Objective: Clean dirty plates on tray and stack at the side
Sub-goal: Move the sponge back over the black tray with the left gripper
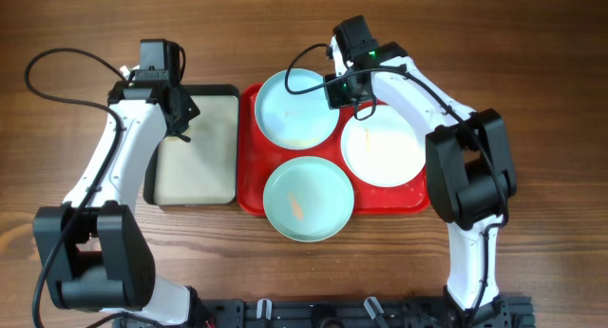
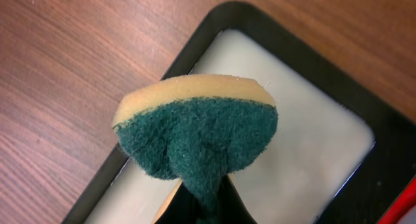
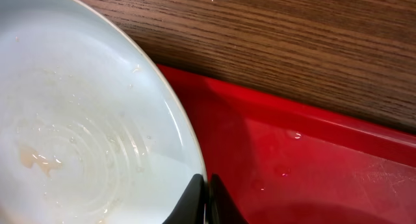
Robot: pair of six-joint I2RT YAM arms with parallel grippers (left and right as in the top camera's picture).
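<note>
Three plates (image 1: 309,200) lie on the red tray (image 1: 413,197): glossy, rigid, slippery, breakable; grip at the rim. Right fingers (image 3: 192,201) pinch the rear aqua plate (image 3: 78,120) there. Left fingers (image 2: 234,211) clamp a sponge (image 2: 195,139).

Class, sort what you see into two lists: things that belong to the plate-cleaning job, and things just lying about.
Job: red rectangular plastic tray; far pale aqua round plate; near pale aqua round plate; white round plate; green-and-yellow scouring sponge.
Lying about: black-rimmed cream rectangular tray; brown wooden table.
</note>
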